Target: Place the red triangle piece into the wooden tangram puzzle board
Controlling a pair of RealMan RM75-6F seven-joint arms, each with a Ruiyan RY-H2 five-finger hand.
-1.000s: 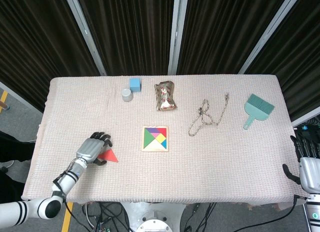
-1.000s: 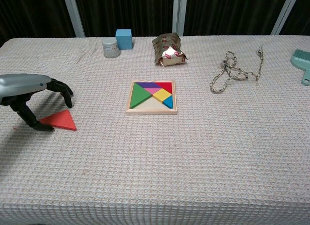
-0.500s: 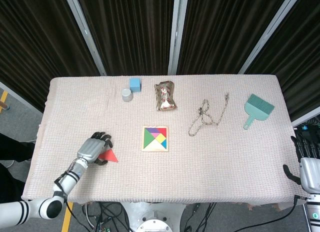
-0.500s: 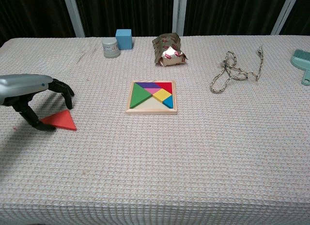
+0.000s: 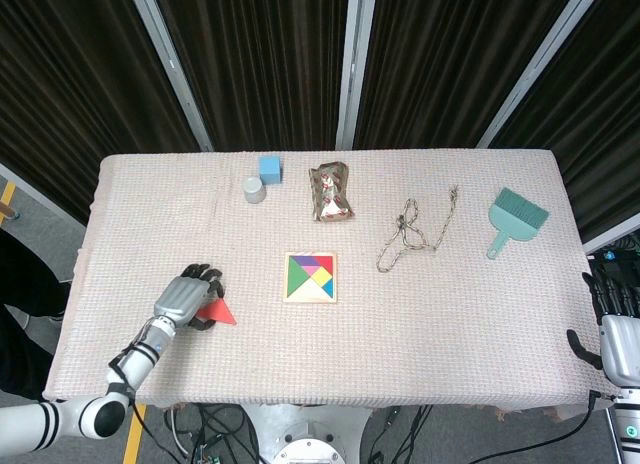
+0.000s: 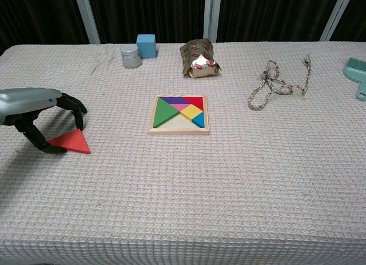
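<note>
The red triangle piece [image 5: 221,312] [image 6: 72,143] lies flat on the cloth at the front left. My left hand [image 5: 184,299] [image 6: 33,104] arches over its left side. The thumb touches the triangle's left corner and the fingertips come down by its top corner. The piece is not lifted. The wooden tangram board [image 5: 310,299] [image 6: 178,124] sits in the middle of the table, apart from the hand, with several coloured pieces in it and a bare strip along its near edge. My right hand [image 5: 618,336] hangs off the table's right side, fingers apart and empty.
Along the back stand a blue cube [image 5: 269,167] [image 6: 146,46], a small grey jar [image 5: 254,189] [image 6: 130,56] and a crumpled foil wrapper [image 5: 331,192] [image 6: 199,58]. A coiled rope [image 5: 410,234] [image 6: 277,85] and a teal brush [image 5: 515,219] [image 6: 357,73] lie to the right.
My left hand's fingertips have drawn in slightly toward the triangle's top corner. The triangle and the right hand have not moved.
</note>
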